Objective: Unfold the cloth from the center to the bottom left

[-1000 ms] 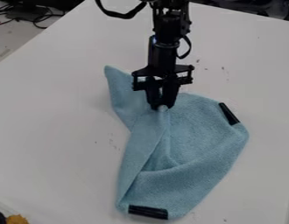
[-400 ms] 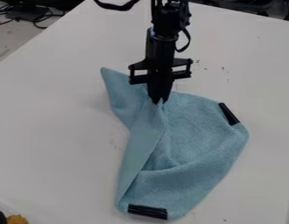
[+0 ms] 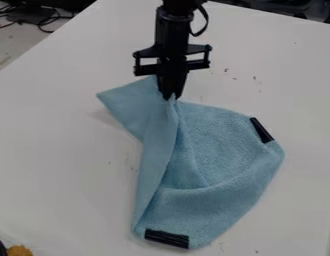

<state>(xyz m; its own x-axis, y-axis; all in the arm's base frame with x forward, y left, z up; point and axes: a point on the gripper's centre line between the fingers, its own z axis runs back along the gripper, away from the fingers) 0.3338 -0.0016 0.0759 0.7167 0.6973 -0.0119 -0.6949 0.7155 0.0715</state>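
The gripper [image 3: 170, 96] hangs over the upper part of the light blue cloth [image 3: 221, 145], its fingers closed on a pinched bit of fabric that is pulled up into a peak. From that peak a fold runs down the left side toward the lower left corner. A pointed flap of cloth sticks out to the left of the gripper's fingertips. Two black strips show on the cloth, one at its right edge and one at its bottom edge.
The cloth lies on a white table [image 3: 54, 150]. An orange-brown object [image 3: 19, 250] and a black one sit at the bottom left corner. Dark cables lie beyond the table at the upper left.
The gripper has moved up and slightly left in the view with the pinched cloth. The peak has risen with it, and the pointed flap has shifted left.
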